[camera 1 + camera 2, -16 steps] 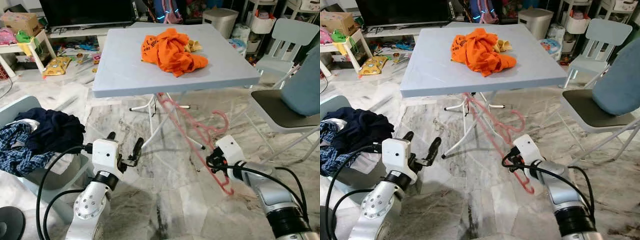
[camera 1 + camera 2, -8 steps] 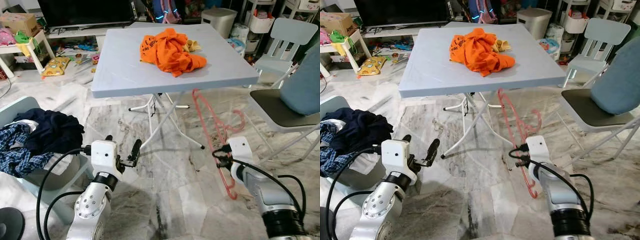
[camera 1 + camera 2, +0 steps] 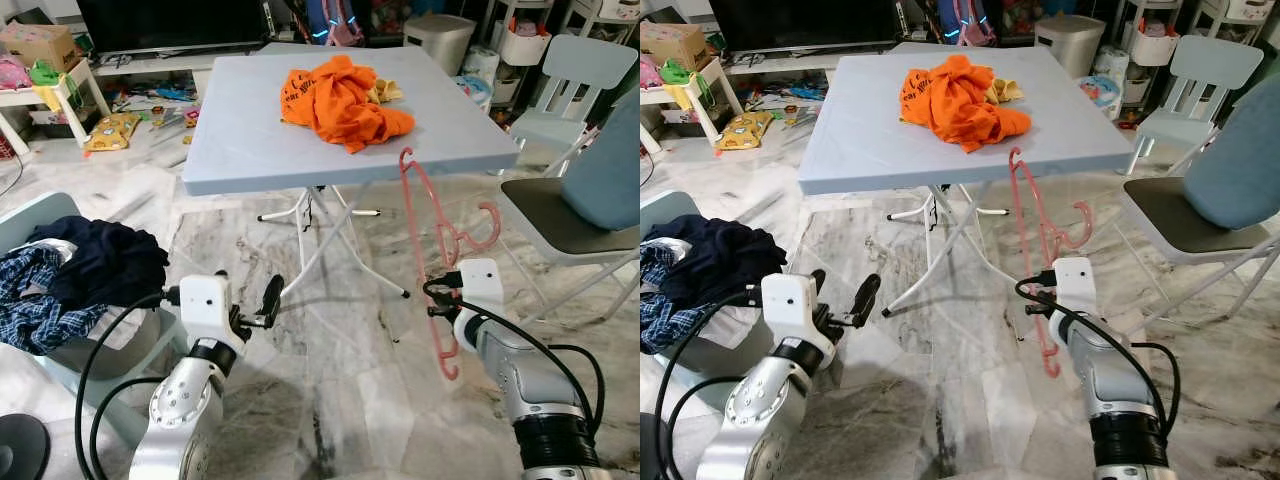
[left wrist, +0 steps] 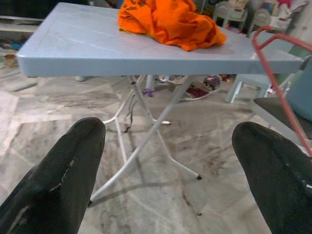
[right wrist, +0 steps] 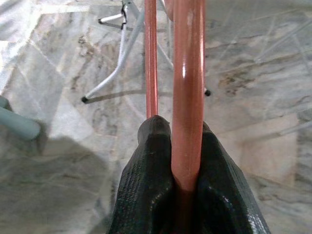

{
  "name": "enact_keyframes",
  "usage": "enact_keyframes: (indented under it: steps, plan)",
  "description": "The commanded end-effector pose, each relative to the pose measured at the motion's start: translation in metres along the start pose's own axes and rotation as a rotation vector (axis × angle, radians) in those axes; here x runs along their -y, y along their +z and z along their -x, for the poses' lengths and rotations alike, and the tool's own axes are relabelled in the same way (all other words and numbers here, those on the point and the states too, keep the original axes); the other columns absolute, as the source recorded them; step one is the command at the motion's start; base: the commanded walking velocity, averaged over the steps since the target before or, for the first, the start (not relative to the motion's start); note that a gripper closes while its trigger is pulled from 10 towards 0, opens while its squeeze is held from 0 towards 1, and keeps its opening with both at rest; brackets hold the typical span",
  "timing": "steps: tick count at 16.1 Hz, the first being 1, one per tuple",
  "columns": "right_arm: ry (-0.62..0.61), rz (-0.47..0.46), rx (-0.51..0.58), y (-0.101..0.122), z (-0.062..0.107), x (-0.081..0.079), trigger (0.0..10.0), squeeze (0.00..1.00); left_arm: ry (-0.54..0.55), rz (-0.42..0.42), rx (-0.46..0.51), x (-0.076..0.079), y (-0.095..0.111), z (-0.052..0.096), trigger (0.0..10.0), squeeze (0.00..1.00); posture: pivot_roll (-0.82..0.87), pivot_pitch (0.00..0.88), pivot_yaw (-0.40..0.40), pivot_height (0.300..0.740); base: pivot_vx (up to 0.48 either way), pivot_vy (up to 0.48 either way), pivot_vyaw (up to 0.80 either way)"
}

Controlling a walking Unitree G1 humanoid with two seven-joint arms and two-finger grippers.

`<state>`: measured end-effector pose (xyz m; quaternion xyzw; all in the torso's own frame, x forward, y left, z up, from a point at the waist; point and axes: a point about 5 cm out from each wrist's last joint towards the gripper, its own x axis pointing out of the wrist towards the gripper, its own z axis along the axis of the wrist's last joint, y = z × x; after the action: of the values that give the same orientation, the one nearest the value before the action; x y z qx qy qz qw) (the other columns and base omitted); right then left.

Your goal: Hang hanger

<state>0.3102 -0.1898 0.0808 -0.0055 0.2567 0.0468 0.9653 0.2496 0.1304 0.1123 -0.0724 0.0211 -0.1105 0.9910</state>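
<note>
- The right gripper (image 5: 185, 161) pinches the pink hanger (image 3: 424, 240), held upright just beside the table's near right corner.
- The left gripper (image 3: 248, 300) hovers low, fingers spread.
- An orange garment (image 3: 342, 100) lies on the grey table (image 3: 240, 140).

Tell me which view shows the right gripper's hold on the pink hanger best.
The right wrist view: the two black fingers close on the pink hanger bar. The eye views show the right gripper gripping low on the hanger beside the table, with the contact itself too small to judge. The left wrist view catches the hanger's upper end.
</note>
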Motion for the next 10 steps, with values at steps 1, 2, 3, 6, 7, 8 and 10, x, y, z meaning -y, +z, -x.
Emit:
enact_keyframes:
  steps: [1, 2, 3, 6, 7, 8, 10]
  plan:
    - [-0.012, -0.008, 0.041, 0.0119, 0.0017, 0.0011, 10.0, 0.0, 0.007, 0.008, -0.009, -0.0024, -0.0001, -0.0002, 10.0, 0.0, -0.09, 0.035, 0.012, 0.74, 0.0, 0.0, -0.8]
    - [-0.018, -0.008, 0.04, 0.012, 0.0014, 0.0016, 10.0, 0.0, -0.003, 0.012, -0.012, -0.0019, 0.0004, 0.0, 10.0, 0.0, -0.08, 0.037, 0.013, 0.74, 0.0, 0.0, -0.8]
    - [-0.02, -0.008, 0.04, 0.012, 0.0012, 0.0017, 10.0, 0.0, -0.005, 0.014, -0.013, -0.002, 0.0005, 0.0002, 10.0, 0.0, -0.08, 0.038, 0.014, 0.74, 0.0, 0.0, -0.8]
    - [-0.013, -0.004, 0.038, 0.0117, 0.0, 0.0001, 10.0, 0.0, -0.016, 0.025, -0.025, -0.001, -0.0006, 0.0008, 10.0, 0.0, -0.08, 0.04, 0.016, 0.74, 0.0, 0.0, -0.8]
    - [-0.012, -0.004, 0.038, 0.0118, 0.0, 0.0001, 10.0, 0.0, -0.016, 0.025, -0.025, -0.0009, -0.0006, 0.0009, 10.0, 0.0, -0.08, 0.042, 0.016, 0.74, 0.0, 0.0, -0.8]
    - [-0.009, -0.005, 0.035, 0.0113, -0.0001, -0.0012, 10.0, 0.0, -0.02, 0.028, -0.026, -0.0003, -0.0005, 0.0008, 10.0, 0.0, -0.08, 0.042, 0.016, 0.74, 0.0, 0.0, -0.8]
    - [-0.01, -0.006, 0.033, 0.0107, -0.0001, -0.0012, 10.0, 0.0, -0.022, 0.03, -0.029, -0.0003, -0.0006, 0.0008, 10.0, 0.0, -0.08, 0.044, 0.016, 0.74, 0.0, 0.126, -0.8]
